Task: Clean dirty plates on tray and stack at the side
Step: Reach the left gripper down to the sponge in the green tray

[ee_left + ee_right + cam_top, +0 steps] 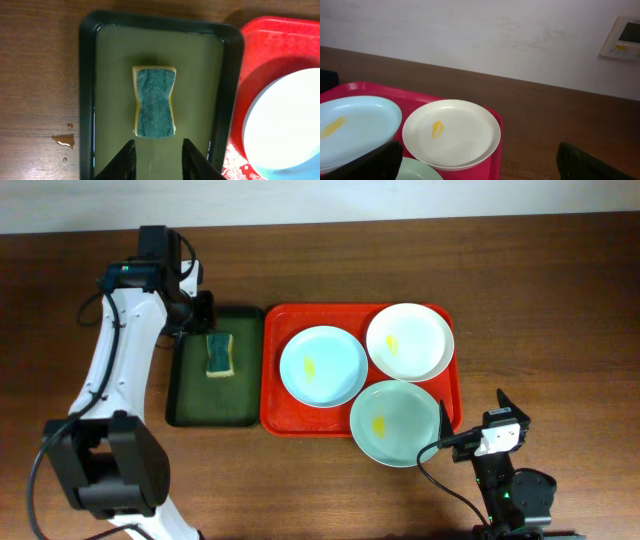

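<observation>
left gripper (pixel 158 142) is right up against the wrist cam at the bottom of the frame. its jaws are partly apart with nothing between them, and the tips are well above the sponge (pixel 155 102). the sponge is yellow with a dark green scrubby top and lies flat in the dark green tray (pixel 87 75).

from overhead, the red tray (pixel 275 418) sits mid-frame, right beside the green one, with all three plates on it. the pale blue plate (pixel 322 365) is on its left side, the cream-white plate (pixel 409 341) is in the upper right corner, and the pale green plate (pixel 395 423) is at lower right, hanging over the tray's bottom rim. the green one looks like it overlaps the blue one's edge. all three are round and shallow, each with a small yellow smear near the middle.

right gripper (pixel 472 412) is at the lower right of the frame beside the green plate, jaws spread wide and empty. everything sits on a brown wooden table (pixel 560 290).
</observation>
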{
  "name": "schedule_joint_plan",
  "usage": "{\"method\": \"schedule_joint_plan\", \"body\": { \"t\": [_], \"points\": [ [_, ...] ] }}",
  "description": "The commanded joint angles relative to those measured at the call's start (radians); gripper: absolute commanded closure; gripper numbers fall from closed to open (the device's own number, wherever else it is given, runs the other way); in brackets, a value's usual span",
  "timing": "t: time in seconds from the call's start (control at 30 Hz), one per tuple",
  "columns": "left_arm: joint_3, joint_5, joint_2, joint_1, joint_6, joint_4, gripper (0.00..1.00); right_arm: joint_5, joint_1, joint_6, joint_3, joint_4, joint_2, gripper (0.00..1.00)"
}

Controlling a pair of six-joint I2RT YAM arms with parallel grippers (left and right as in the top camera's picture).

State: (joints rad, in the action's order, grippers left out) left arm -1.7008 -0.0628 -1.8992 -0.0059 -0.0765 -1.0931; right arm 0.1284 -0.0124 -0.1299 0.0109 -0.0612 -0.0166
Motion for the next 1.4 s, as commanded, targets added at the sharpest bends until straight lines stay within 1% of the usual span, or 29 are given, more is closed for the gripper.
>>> {"method": "schedule_joint_plan", "body": {
  "t": [0.0,0.03,0.17,0.33,0.43,0.57,0.7,0.73,0.83,0.93,0.97,1.03,1.13,1.23,1.37],
  "points": [
    [-0.014,-0.012,-0.061,0.0,-0.013,0.005,0.72,-0.006,0.006,0.011,-0.005,-0.006,0.004,0.01],
    [-0.014,-0.011,-0.078,-0.003,-0.012,0.005,0.73,-0.006,0.006,0.011,-0.005,-0.006,0.004,0.02],
    [-0.014,-0.008,-0.137,-0.003,0.003,0.017,0.73,-0.006,0.006,0.011,-0.005,-0.006,0.004,0.02],
    [-0.014,-0.008,-0.188,-0.004,0.002,0.023,0.7,-0.006,0.006,0.011,-0.005,-0.006,0.004,0.01],
    [-0.014,-0.008,-0.219,-0.004,0.002,0.019,0.72,-0.006,0.006,0.011,-0.005,-0.006,0.004,0.02],
    [-0.014,-0.012,-0.235,-0.004,0.002,0.016,0.76,-0.006,0.006,0.011,-0.005,-0.006,0.004,0.02],
    [-0.014,-0.011,-0.235,-0.007,-0.025,0.01,0.71,-0.006,0.006,0.011,-0.005,-0.006,0.004,0.02],
    [-0.014,-0.011,-0.235,-0.007,-0.025,0.008,0.68,-0.006,0.006,0.011,-0.005,-0.006,0.004,0.02],
    [-0.003,-0.012,-0.235,-0.009,-0.028,0.006,0.63,-0.006,0.006,0.011,-0.005,-0.006,0.004,0.02],
    [0.014,-0.011,-0.235,-0.024,-0.028,0.018,0.64,-0.006,0.006,0.011,-0.005,-0.006,0.004,0.01],
    [0.014,-0.006,-0.235,-0.029,-0.028,0.021,0.69,-0.006,0.006,0.011,-0.005,-0.006,0.004,0.02],
    [0.014,0.0,-0.235,-0.033,-0.032,0.026,0.71,-0.006,0.006,0.011,-0.005,-0.006,0.004,0.01],
    [0.019,0.006,-0.237,-0.033,-0.066,0.031,0.7,-0.006,0.006,0.011,-0.005,-0.006,0.004,0.02],
    [0.019,0.045,-0.241,-0.033,-0.077,0.031,0.66,-0.006,0.006,0.011,-0.005,-0.006,0.004,0.01],
    [0.035,0.045,-0.248,-0.034,-0.095,0.052,0.64,-0.006,0.006,0.011,-0.005,-0.006,0.004,0.01]
  ]
}}
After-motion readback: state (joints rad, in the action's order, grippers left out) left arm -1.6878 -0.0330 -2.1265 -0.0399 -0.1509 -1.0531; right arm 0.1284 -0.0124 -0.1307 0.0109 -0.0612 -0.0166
